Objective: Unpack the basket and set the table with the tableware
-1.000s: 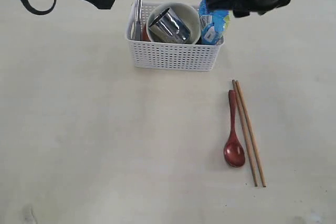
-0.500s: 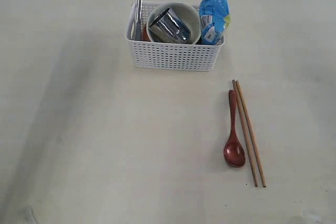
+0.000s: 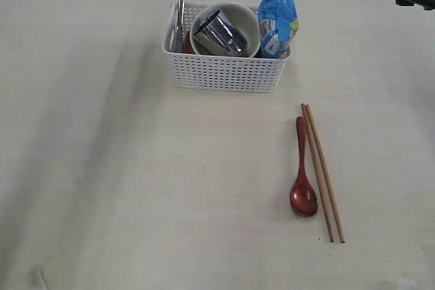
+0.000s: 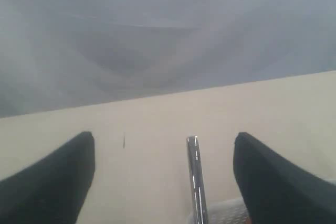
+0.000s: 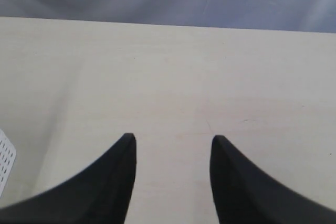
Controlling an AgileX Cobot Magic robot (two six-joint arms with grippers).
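With the left gripper (image 4: 164,141) and right gripper (image 5: 173,139) both spread and empty, the upright steel utensil (image 4: 195,182) in the basket (image 3: 221,73) stands ahead between the left jaws, where an off-centre approach could topple it or shove the basket.

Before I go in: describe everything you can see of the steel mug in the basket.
The mug is shiny, mirror-like steel with bright and dark reflections. It lies tilted rather than upright inside the pale cream bowl, resting against the bowl's inner wall and filling most of it. The bowl sits in the white perforated basket. Its handle is not clearly distinguishable. Nothing else touches it.
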